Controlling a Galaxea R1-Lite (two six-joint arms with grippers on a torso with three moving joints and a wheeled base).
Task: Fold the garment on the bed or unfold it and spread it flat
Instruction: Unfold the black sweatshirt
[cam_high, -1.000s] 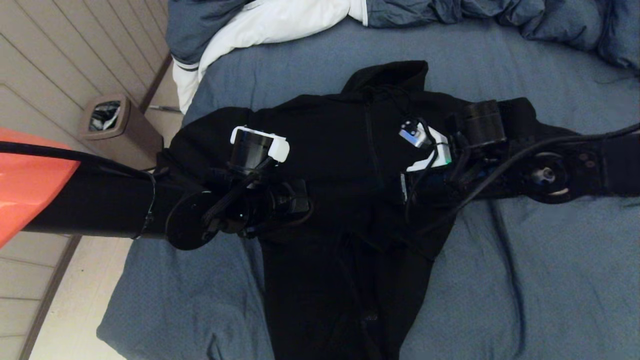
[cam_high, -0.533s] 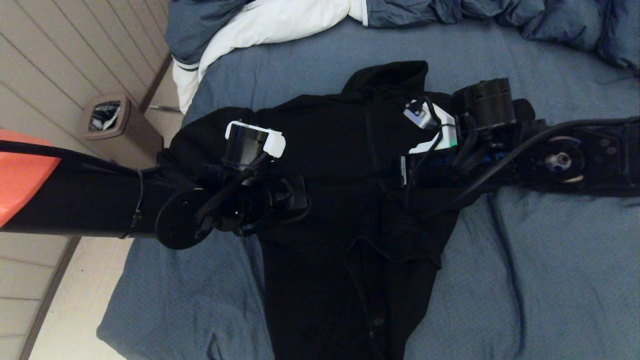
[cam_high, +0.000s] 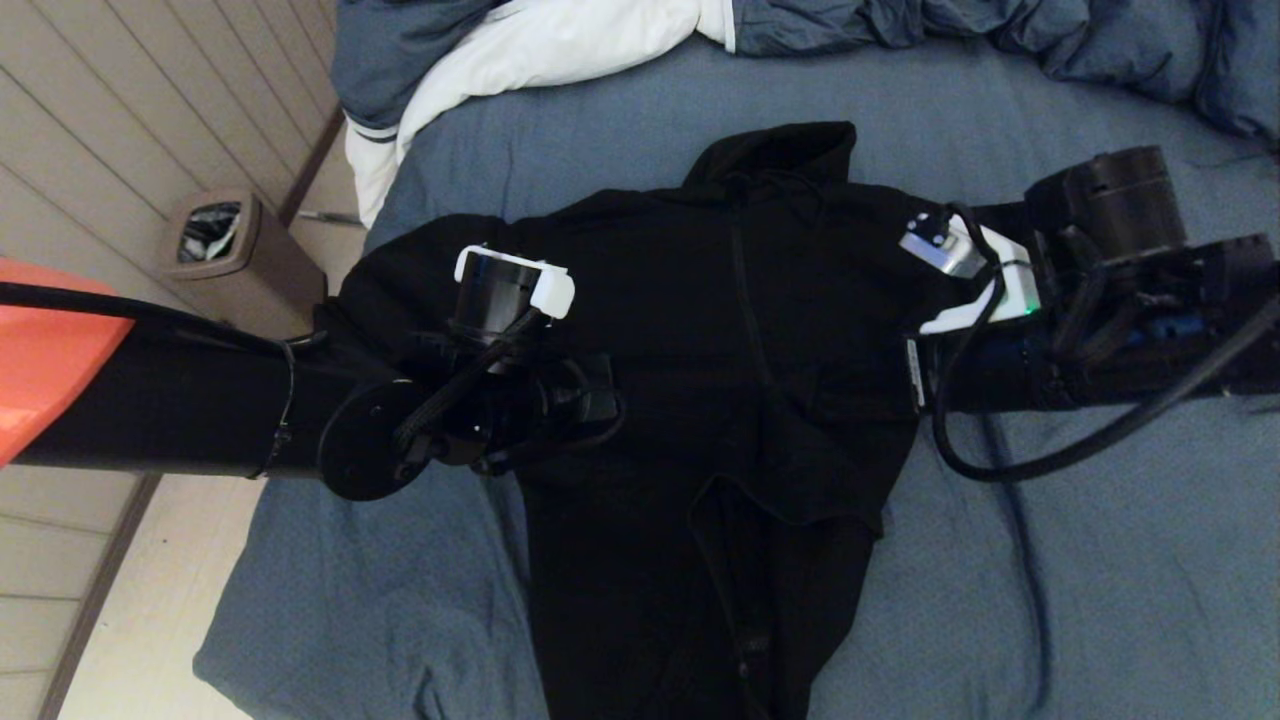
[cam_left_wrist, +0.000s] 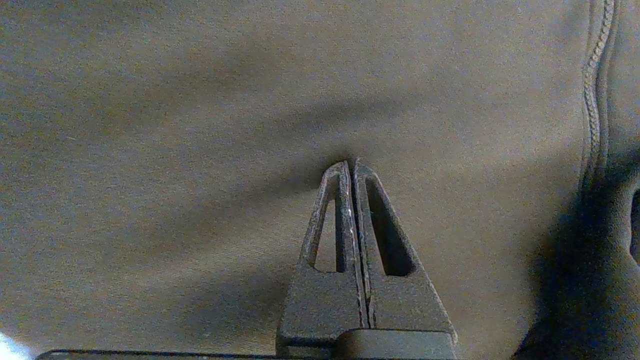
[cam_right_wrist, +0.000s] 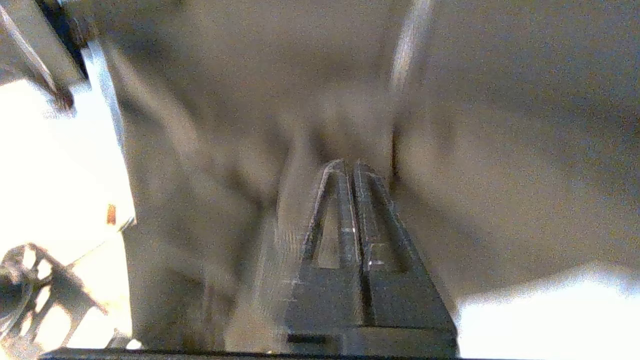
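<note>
The black garment (cam_high: 700, 300) lies lengthwise on the bed (cam_high: 1100, 560), hood toward the far side. My left arm (cam_high: 200, 400) reaches in over the garment's left shoulder. In the left wrist view the left gripper (cam_left_wrist: 350, 162) is shut, its tips pinching the cloth (cam_left_wrist: 200, 100), with creases running into them. My right arm (cam_high: 1100, 340) hangs over the garment's right edge. In the right wrist view the right gripper (cam_right_wrist: 348, 162) has only a thin slit between its fingers, and the cloth (cam_right_wrist: 500, 125) gathers at the tips.
A puffy blue-grey duvet (cam_high: 900, 25) with white lining (cam_high: 530, 50) is bunched along the far side of the bed. A brown waste bin (cam_high: 225, 250) stands on the floor beyond the bed's left edge. Bare sheet lies to the right of the garment.
My right arm has swung to the right. The left arm has stayed put.
</note>
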